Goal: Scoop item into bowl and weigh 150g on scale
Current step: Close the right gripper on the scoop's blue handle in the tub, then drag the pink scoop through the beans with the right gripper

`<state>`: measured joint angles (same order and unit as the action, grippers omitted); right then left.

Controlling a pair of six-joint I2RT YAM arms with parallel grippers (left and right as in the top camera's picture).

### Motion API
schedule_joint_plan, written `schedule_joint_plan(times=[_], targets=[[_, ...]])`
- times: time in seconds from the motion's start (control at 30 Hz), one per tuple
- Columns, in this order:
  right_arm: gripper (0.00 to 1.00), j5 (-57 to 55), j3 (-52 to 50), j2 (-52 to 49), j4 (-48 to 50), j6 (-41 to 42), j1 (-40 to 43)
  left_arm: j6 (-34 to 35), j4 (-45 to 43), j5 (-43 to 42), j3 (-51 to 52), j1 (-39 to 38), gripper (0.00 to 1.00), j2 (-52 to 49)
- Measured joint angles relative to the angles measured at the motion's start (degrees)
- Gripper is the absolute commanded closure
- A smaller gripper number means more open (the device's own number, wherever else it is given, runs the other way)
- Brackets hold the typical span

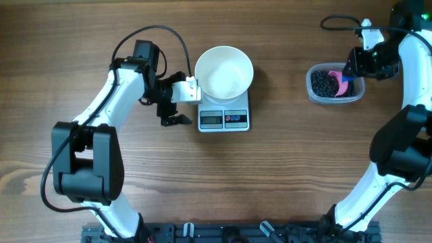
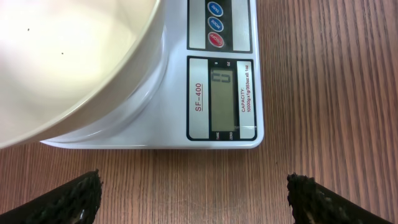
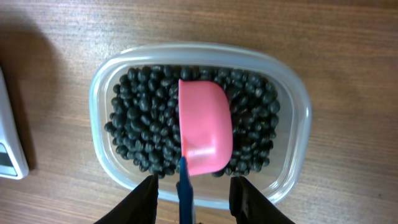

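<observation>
Right gripper (image 3: 194, 184) has its jaws either side of the scoop handle (image 3: 185, 180), not touching it; centre, clamp firmly, then dig into the beans (image 3: 137, 124). Left gripper (image 2: 193, 193) stands wide open.

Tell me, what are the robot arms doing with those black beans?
The right arm hangs over a clear tub of black beans, its jaws either side of the blue handle of a pink scoop, not clamped yet. The left arm hovers beside the scale, jaws wide open and empty. The white bowl sits on the scale with no beans in it.
</observation>
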<state>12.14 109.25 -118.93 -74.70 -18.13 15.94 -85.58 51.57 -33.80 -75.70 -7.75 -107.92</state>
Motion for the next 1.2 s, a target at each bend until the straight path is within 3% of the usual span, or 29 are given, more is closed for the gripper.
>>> schedule_joint_plan(times=[0.07, 0.1, 0.17, 0.43, 0.63, 0.67, 0.73, 0.97, 1.03, 1.13, 1.2], targets=[[0.68, 0.0, 0.0, 0.0, -0.5, 0.0, 0.0, 0.0, 0.0, 0.0, 0.0, 0.0, 0.0, 0.0], [0.81, 0.0, 0.0, 0.0, -0.5, 0.2, 0.0, 0.0, 0.0, 0.0, 0.0, 0.0, 0.0, 0.0], [0.87, -0.2, 0.0, 0.0, -0.5, 0.2, 0.0, 0.0, 0.0, 0.0, 0.0, 0.0, 0.0, 0.0], [0.67, -0.2, 0.0, 0.0, -2.5, 0.3, 0.0, 0.0, 0.0, 0.0, 0.0, 0.0, 0.0, 0.0], [0.59, -0.2, 0.0, 0.0, -3.5, 1.9, 0.0, 0.0, 0.0, 0.0, 0.0, 0.0, 0.0, 0.0], [0.63, -0.2, 0.0, 0.0, -3.5, 2.5, 0.0, 0.0, 0.0, 0.0, 0.0, 0.0, 0.0, 0.0], [0.8, -0.2, 0.0, 0.0, -3.9, 3.3, 0.0, 0.0, 0.0, 0.0, 0.0, 0.0, 0.0, 0.0], [0.82, -0.2, 0.0, 0.0, -0.5, 5.5, 0.0, 0.0, 0.0, 0.0, 0.0, 0.0, 0.0, 0.0], [0.96, -0.2, 0.0, 0.0, 0.6, 5.9, 0.0, 0.0, 0.0, 0.0, 0.0, 0.0, 0.0, 0.0], [0.94, 0.4, 0.0, 0.0, 2.2, 6.3, 0.0, 0.0, 0.0, 0.0, 0.0, 0.0, 0.0, 0.0], [0.79, 1.3, 0.0, 0.0, 2.5, 6.3, 0.0, 0.0, 0.0, 0.0, 0.0, 0.0, 0.0, 0.0]])
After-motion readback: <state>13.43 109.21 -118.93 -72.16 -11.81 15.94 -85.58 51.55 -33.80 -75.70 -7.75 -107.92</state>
